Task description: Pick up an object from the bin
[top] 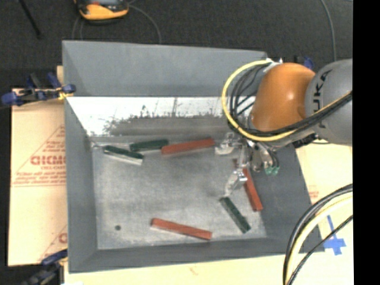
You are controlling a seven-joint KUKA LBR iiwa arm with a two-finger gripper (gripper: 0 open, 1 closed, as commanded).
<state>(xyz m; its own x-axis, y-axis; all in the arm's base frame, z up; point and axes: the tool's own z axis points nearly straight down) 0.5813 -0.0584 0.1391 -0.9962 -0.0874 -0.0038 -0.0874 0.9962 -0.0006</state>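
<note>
Red bar (254, 196) lies slanted near the right wall of the bin (178, 186), just beside a green bar (236, 214); judged stiff, light, smooth, best taken across its narrow middle; gripper (240, 178) over its upper end, opening cannot be told.

Matt grey metal bin (166, 189) — scuffed, glossy orange cover (282, 97), matt red bar (181, 228)

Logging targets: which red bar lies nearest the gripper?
The red bar by the right wall, beside the gripper; the back red bar and front red bar lie farther left.
</note>
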